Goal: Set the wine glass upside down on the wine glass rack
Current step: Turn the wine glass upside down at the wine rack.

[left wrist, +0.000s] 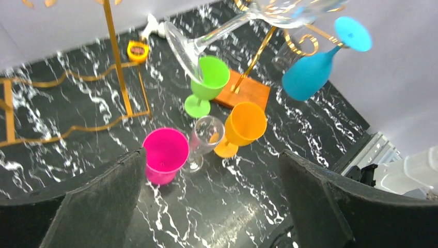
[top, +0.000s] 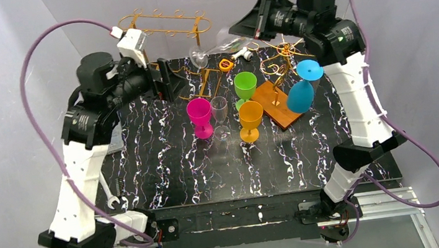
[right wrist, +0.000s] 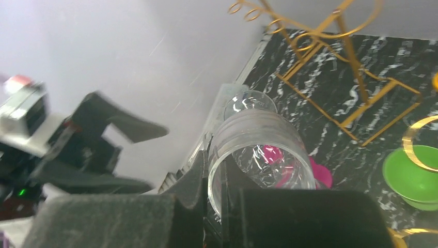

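Note:
My right gripper (top: 251,28) (right wrist: 216,176) is shut on the bowl rim of a clear wine glass (top: 216,48) (right wrist: 258,142), one finger inside and one outside. The glass lies nearly level in the air, foot (left wrist: 181,47) pointing left, above the green cup. A gold wire wine glass rack (top: 163,23) (right wrist: 330,23) stands at the table's back. A second gold stand on a wooden base (top: 278,106) carries a blue glass (top: 301,93) (left wrist: 312,72) hanging upside down. My left gripper (top: 165,79) (left wrist: 212,170) is open and holds nothing, hovering left of the cups.
Pink (top: 200,117), clear (top: 220,114), orange (top: 251,119) and green (top: 245,87) glasses stand upright mid-table. A yellow tape measure (top: 226,65) lies by the rack's foot. A wrench (top: 111,195) lies at the left front edge.

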Available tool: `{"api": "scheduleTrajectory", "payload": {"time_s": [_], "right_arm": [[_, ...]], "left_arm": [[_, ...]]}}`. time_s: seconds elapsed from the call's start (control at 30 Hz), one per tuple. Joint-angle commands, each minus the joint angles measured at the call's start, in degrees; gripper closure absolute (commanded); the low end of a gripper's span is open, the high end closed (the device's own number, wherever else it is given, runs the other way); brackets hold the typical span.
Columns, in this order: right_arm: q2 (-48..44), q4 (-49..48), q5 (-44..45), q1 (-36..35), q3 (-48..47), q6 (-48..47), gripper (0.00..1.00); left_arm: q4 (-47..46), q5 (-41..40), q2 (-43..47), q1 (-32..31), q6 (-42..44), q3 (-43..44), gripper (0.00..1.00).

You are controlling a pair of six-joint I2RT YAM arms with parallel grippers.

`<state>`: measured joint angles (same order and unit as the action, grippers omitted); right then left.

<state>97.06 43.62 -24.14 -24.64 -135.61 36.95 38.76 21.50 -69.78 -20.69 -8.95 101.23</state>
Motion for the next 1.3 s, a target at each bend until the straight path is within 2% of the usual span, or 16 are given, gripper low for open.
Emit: {"api": "scheduleTrajectory", "payload": {"time_s": [0.0,0.13,0.27,0.47,0.6,0.77,1.13,1.2,1.23,1.27], "right_arm": [[-0.79,-5.36,1.76,-8.11,-1.91,-4.19,0.99],[-0.65,-5.59,3.4,-13.57,-1.77,-8.4,0.99],[-2.49,-6.15,3.59,-14.99,1.0,-11.32,0.99],[-4.93,-7.68,1.81,-16.37,5.15,-12.58,0.99],[-7.4,-11.38,2.06,-17.64,8.86,-12.59,0.99],[-7.98,-12.91,0.64,-18.8,10.27,-14.06,0.99],[-8.13,-14.23,-0.88,-19.83,10.87,-15.22,0.99],[-8.63,-14.51,-0.89,-20.44,11.69,-15.37,0.99],[-8.9,-14.62,-0.71,-20.76,12.35,-15.55,0.99],[-9.27,-14.87,-0.47,-21.04,13.01,-15.63,0.99]], "left_arm": [[6.46,-1.67,-3.79,0.66,-1.8,0.25,0.01],[6.15,3.68,-2.83,3.65,-5.64,-1.73,0.01],[5.55,8.84,0.06,7.09,-6.93,-4.01,0.01],[4.48,12.95,2.54,7.84,-6.38,-7.4,0.01],[3.55,18.56,2.4,7.94,-5.76,-8.91,0.13],[6.13,17.86,2.4,8.21,-3.84,-9.32,0.19],[10.16,11.91,2.37,8.28,-0.17,-8.22,0.19],[8.82,10.88,2.36,8.29,-0.2,-9.05,0.24],[7.81,10.18,2.49,8.27,-0.27,-9.52,0.32],[6.47,9.49,2.72,8.29,-0.28,-10.13,0.45]]}}
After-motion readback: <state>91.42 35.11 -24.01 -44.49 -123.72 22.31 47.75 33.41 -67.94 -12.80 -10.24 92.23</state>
